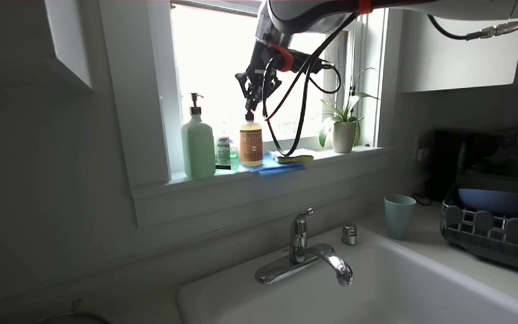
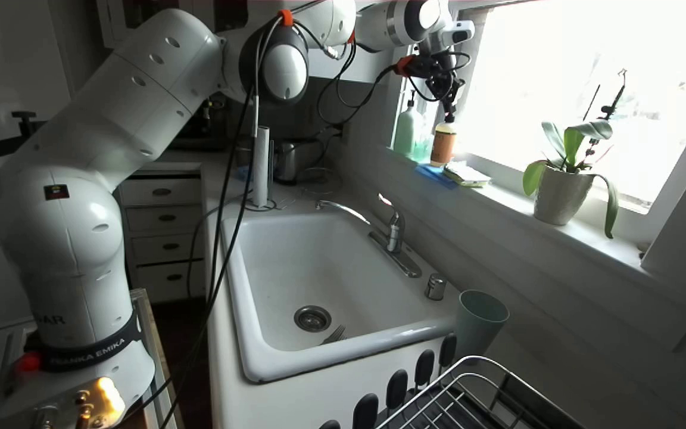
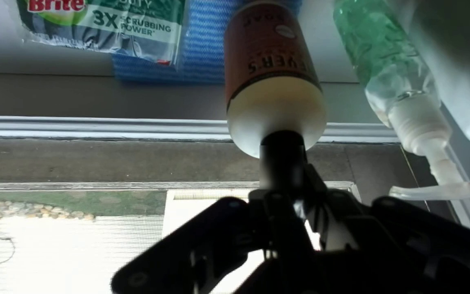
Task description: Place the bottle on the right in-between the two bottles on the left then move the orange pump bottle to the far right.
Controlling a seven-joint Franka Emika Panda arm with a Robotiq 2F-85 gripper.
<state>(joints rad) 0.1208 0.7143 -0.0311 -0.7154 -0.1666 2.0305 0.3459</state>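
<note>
On the windowsill [image 2: 511, 195], a green pump bottle [image 1: 198, 148] is followed by a clear bottle [image 3: 394, 67] partly filled with green liquid [image 3: 369, 24]. Next, the orange pump bottle [image 1: 251, 145], its pale yellow contents [image 3: 278, 108] showing, is pinched at its top by the narrowed gripper [image 1: 250, 107]. Farther right, a plant [image 1: 345, 118] is held in a pot [image 1: 344, 138] and a blue bowl [image 1: 495, 201] in the dish rack [image 1: 484, 248].

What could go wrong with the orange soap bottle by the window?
The gripper seems to hold the orange pump bottle only by its thin black pump, so it could slip or swing. The small clear pump bottle stands close beside it and might get knocked over. The blue cloth hangs partly off the windowsill near the bottle, so it might get dragged too.
</note>
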